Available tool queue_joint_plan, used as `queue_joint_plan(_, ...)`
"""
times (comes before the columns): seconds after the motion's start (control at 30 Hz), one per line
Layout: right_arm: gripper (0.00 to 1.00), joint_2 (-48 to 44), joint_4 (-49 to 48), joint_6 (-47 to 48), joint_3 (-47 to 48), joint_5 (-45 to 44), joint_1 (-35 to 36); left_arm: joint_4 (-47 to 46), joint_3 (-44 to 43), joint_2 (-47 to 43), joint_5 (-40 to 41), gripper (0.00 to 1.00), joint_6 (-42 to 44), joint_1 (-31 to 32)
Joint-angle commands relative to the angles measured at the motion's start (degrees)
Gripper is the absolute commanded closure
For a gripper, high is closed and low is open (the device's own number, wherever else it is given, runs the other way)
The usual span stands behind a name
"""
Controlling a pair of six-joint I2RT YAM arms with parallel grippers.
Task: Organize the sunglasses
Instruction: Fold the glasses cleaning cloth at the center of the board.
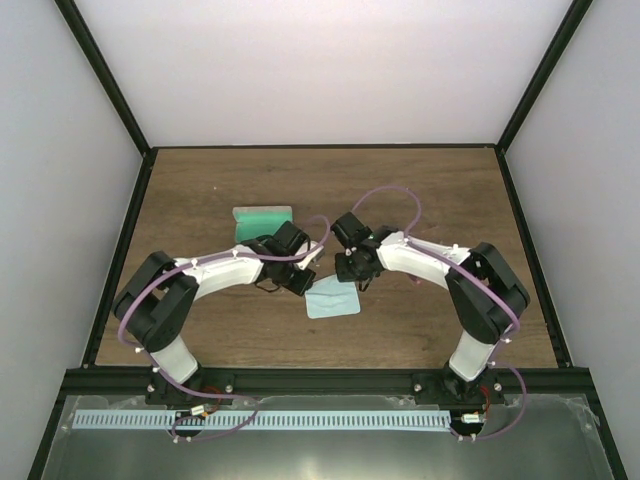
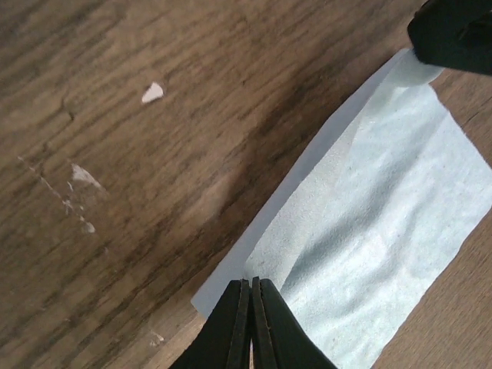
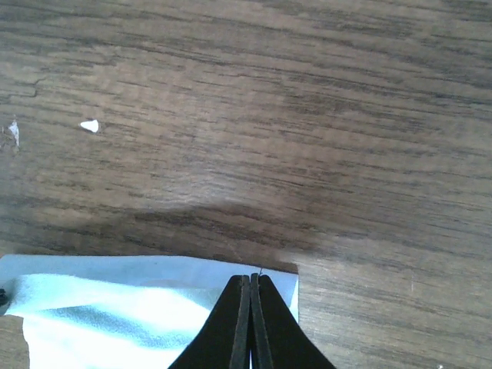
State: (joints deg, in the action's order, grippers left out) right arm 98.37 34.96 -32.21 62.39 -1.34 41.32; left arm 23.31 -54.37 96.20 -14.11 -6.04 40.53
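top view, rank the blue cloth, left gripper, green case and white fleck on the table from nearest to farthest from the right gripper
1. light blue cloth, touching the right gripper
2. left gripper, just to its left, across the cloth
3. green case, farther left and back
4. white fleck, farthest, back left

No lettering, label, brand mark, number or sign can be read in any of the views. The wooden counter (image 1: 250,180) shows only its grain and a few pale chips, seen at the upper left of both wrist views. The light blue cloth (image 1: 332,299) at the centre of the overhead view and the green-lined case (image 1: 262,220), just above and to the left of it, are plain and unprinted.
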Motion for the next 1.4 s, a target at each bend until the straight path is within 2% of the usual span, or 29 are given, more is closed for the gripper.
queue_joint_plan(0.0,0.99,-2.28,0.79,-0.38,-0.4,-0.85,1.07,-0.15,1.27,-1.48,0.31,0.96,-0.33,0.75)
queue_joint_plan(1.37,0.99,-8.67,2.19,-4.6,-7.22,-1.39,3.59,1.37,2.02,-3.97,-2.5,0.96,-0.11,3.57)
